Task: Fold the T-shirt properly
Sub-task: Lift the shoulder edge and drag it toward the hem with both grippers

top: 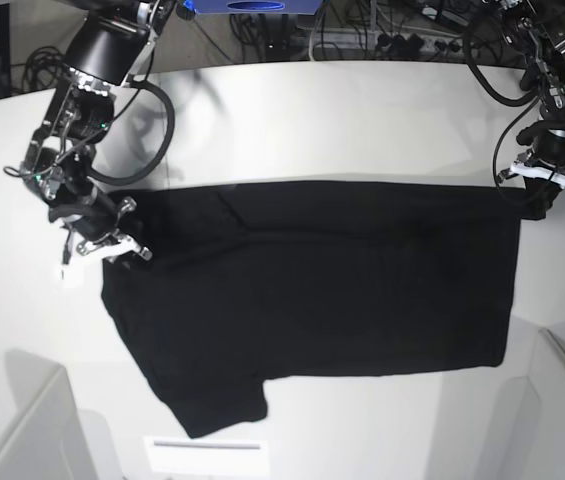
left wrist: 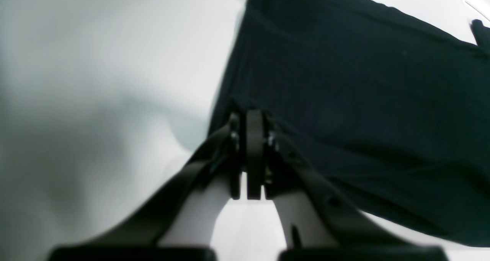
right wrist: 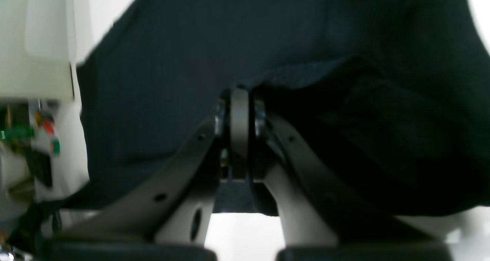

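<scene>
I had the T-shirt (top: 332, 290) spread plain side up across the white tabletop (top: 312, 110), stretched between my two sets of jaws. The right gripper (top: 112, 243) had its jaws pinched shut on the shirt's edge near the shoulder; in the right wrist view the black cloth rose in a small ridge just ahead of the closed tips (right wrist: 239, 100). The left gripper (top: 540, 200) had its jaws closed on the opposite corner, at the hem, and in the left wrist view the fabric (left wrist: 344, 100) ran away from the tips in a taut, flat band.

I judged the shirt light, limp and fairly grippy: a soft matte knit that sags wherever nothing bears it up. One short sleeve (top: 217, 405) lay flat below the right jaws, skewed out from the body. The edge between the two grips looked nearly straight, while the far side lay loose.

To my mind, corner and seam holds suit this cloth best, because a doubled hem gives the jaws something thicker to bite. A thin single layer could slip out if I pulled hard, so I meant to keep tension gentle and even.
</scene>
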Robot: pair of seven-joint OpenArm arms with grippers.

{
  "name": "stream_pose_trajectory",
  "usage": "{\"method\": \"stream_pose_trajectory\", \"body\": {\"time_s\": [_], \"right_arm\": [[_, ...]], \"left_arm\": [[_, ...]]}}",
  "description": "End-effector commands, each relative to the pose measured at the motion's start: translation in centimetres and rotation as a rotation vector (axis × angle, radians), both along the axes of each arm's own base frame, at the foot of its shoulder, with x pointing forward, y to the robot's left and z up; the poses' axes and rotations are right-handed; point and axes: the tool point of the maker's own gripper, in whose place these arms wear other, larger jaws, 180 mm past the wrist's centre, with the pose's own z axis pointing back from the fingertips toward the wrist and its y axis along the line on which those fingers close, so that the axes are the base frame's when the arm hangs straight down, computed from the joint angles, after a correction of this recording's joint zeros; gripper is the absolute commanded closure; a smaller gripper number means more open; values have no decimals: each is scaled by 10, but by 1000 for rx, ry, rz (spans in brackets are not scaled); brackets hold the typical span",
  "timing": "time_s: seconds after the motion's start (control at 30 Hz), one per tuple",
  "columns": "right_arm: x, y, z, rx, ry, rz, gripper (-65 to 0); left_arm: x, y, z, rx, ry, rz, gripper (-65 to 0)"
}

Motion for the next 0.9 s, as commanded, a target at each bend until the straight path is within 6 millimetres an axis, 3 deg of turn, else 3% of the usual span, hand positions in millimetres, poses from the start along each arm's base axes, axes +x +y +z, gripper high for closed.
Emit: {"method": "stream_pose_trajectory", "body": {"time_s": [0.0, 0.23, 0.5, 0.7, 0.87], "right_arm": [[14, -2, 19, 0, -66, -6, 0], [20, -1, 24, 5, -79, -6, 0], [23, -1, 16, 21, -62, -15, 0], [26, -2, 17, 23, -79, -32, 0], [28, 1, 9, 42, -56, -29, 0]], "left_arm": [[6, 4, 13, 33, -33, -6, 0], [16, 12, 20, 100, -34, 6, 0], [19, 24, -2, 88, 22, 41, 0], [30, 19, 0, 80, 6, 25, 0], [36, 11, -11, 55, 24, 3, 0]]}}
